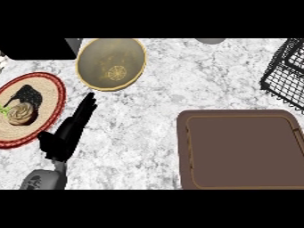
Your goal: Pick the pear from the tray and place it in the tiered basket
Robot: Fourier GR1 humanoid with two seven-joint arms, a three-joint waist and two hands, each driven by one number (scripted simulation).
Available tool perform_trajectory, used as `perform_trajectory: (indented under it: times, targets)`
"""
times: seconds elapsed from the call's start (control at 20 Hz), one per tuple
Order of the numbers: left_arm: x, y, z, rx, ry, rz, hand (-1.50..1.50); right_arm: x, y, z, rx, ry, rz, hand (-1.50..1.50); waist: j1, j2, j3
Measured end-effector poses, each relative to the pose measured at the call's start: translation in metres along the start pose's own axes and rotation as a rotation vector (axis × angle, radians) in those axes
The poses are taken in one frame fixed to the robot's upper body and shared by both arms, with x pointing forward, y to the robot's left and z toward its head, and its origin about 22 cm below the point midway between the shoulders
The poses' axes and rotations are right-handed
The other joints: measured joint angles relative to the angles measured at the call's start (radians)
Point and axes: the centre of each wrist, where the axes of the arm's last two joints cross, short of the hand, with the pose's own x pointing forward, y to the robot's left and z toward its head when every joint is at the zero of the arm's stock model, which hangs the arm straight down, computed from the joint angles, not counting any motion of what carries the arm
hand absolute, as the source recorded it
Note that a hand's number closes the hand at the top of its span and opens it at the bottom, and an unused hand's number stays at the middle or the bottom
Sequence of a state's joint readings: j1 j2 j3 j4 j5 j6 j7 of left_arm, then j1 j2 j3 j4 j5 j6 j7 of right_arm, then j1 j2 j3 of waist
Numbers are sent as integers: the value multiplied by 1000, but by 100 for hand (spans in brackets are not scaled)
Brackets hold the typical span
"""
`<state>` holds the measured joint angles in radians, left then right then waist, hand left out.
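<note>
Brown tray at lower right, and we see no pear on it. Wire basket sits at the upper right edge; we can't spot the pear there either, since most of it runs out of view. So we can't tell how far along the task is. Our left robot hand rests on the table left of centre, fingers straight and together, holding nothing, beside a woven plate and below a bowl. Our right robot hand isn't showing at all.
</note>
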<state>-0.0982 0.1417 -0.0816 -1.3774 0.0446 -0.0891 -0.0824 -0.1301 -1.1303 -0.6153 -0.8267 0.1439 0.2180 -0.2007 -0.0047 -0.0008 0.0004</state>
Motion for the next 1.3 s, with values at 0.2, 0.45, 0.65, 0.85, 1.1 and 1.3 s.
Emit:
perform_trajectory:
  times: [0.2, 0.45, 0.65, 0.85, 1.1, 1.3]
  targets:
    - [3, -12, -4, -22, -2, 2, 0, 39, -16, -19, -13, -5, -42, 150, 17, 2, 0]
    - [4, -10, -8, -31, -6, -1, 0, 84, -11, -44, -2, 17, -70, 150, 37, 7, -1]
    - [2, -8, -12, -39, -13, -6, 0, 115, 3, -62, 7, 32, -89, 150, 46, 10, -1]
    - [8, -10, -13, -54, -13, -7, 0, 137, 24, -77, 51, 39, -86, 150, 55, 12, 0]
    - [7, -11, -16, -49, -20, -9, 0, 156, 61, -92, 99, 35, -82, 150, 55, 15, 0]
    - [9, -7, -21, -49, -18, -8, 0, 170, 86, -101, 123, 23, -92, 150, 53, 16, 1]
